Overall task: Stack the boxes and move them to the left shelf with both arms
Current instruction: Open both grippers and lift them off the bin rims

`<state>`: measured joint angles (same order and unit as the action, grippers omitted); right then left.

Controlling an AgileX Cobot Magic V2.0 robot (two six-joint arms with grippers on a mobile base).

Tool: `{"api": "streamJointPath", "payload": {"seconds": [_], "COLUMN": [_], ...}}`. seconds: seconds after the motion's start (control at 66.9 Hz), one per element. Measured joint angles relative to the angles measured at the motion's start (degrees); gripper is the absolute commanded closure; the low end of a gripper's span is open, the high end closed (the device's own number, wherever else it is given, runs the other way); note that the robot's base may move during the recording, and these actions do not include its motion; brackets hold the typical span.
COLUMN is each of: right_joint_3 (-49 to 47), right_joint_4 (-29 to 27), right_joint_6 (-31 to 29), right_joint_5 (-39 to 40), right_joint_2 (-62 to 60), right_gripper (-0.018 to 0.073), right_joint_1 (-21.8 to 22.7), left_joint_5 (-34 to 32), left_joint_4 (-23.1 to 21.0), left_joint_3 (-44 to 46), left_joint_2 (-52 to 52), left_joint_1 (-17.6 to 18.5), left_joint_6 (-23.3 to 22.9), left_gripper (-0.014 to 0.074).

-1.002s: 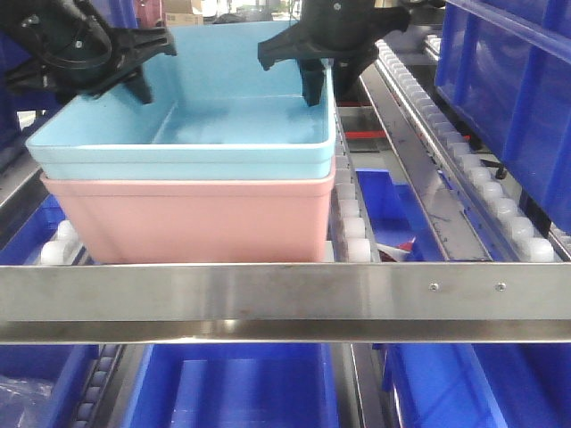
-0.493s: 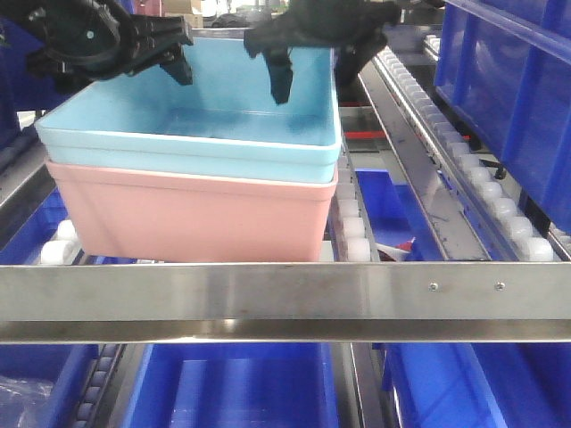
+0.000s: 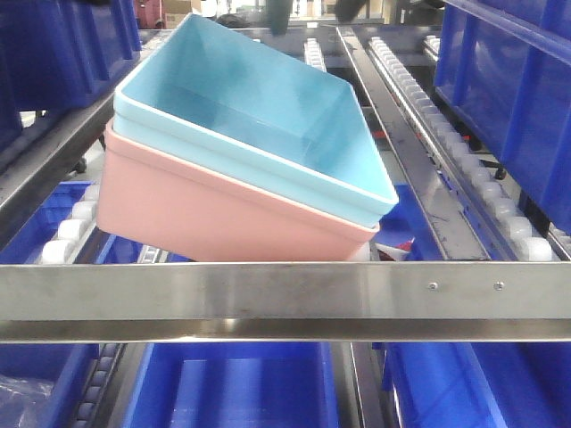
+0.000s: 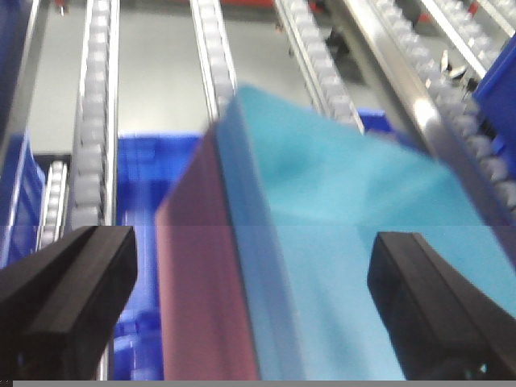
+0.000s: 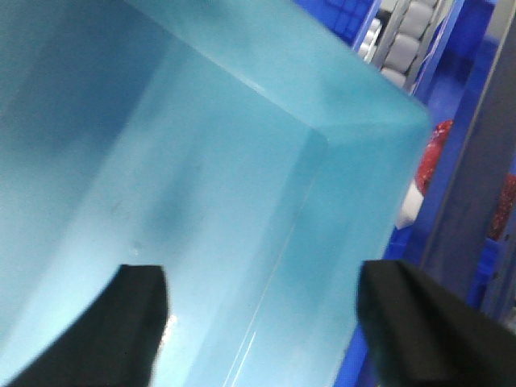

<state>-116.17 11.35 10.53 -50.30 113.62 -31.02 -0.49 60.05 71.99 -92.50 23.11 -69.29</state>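
While the blue bin (image 3: 268, 116) sits nested in the pink bin (image 3: 214, 209), the pair rests skewed on the shelf (image 3: 285, 290), just behind its front rail, one corner pointing to 4 o'clock. Left gripper (image 4: 250, 302) hangs above with jaws spread wide, holding nothing, blue bin beneath. Right gripper (image 5: 262, 322) is also spread apart, over the blue bin's inside. Dark blue crates (image 3: 513, 98) stand at 3 o'clock.
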Motion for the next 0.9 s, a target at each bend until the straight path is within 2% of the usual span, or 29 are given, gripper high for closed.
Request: {"api": "streamJointPath", "payload": {"seconds": [0.09, 0.15, 0.194, 0.299, 0.478, 0.643, 0.763, 0.897], "right_joint_3": [0.0, 0.0, 0.0, 0.0, 2.2, 7.4, 13.9, 24.8], "right_joint_4": [0.0, 0.0, 0.0, 0.0, -0.1, -0.1, -0.1, -0.1], "right_joint_6": [0.0, 0.0, 0.0, -0.1, 0.5, 1.3, 1.4, 1.4], "right_joint_5": [-0.7, -1.3, -1.9, -3.3, -3.4, 0.8, 6.5, 16.8], "right_joint_2": [-1.2, -1.9, -2.3, -2.8, -2.9, -3.5, -7.2, -14.5], "right_gripper": [0.0359, 0.0525, 0.0496, 0.0503, 0.0503, 0.0503, 0.0503, 0.0503], "right_joint_1": [0.0, 0.0, 0.0, 0.0, 0.0, 0.0, 0.0, 0.0], "left_joint_5": [0.8, 1.9, 2.8, 6.0, 8.9, 9.0, 8.9, 8.7], "left_joint_4": [0.1, 0.1, 0.1, 0.1, 0.1, 0.0, -0.1, -0.1], "left_joint_3": [0.0, 0.0, 0.0, -0.1, -5.6, -13.9, -19.6, -23.6], "left_joint_2": [1.7, 3.2, 4.1, 6.4, 10.8, 14.8, 18.9, 23.6], "left_joint_1": [0.0, 0.0, 0.0, 0.0, 0.0, 0.0, 0.0, 0.0], "left_joint_6": [0.0, 0.0, 0.0, 0.0, 0.0, 0.0, 0.0, 0.1], "left_gripper": [0.0245, 0.0359, 0.0437, 0.0623, 0.061, 0.061, 0.061, 0.061]}}
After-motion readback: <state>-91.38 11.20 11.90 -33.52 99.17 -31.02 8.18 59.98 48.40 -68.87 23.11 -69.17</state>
